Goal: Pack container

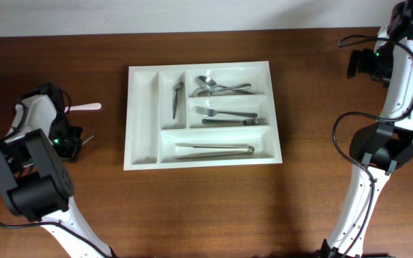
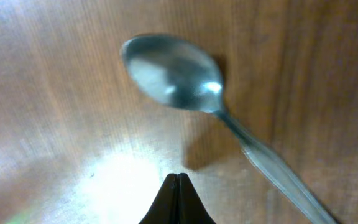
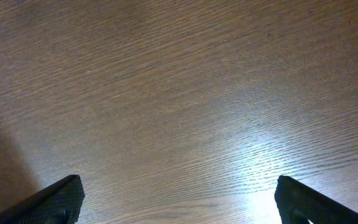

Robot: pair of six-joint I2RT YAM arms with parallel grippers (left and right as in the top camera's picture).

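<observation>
I see the large white rectangular plastic cutlery tray (image 1: 142, 154) mid-table, w/ spoons (image 1: 208, 86), forks (image 1: 224, 112) and tongs (image 1: 214, 150) inside. L gripper (image 2: 179, 199) is clenched on nothing, just short of a steel spoon (image 2: 173, 71) lying on the wood table (image 1: 192, 208). R gripper (image 3: 179, 196) is spread wide above the tabletop.

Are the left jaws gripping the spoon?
No, the left gripper has its jaws shut empty; the spoon lies on the table beyond them.
</observation>
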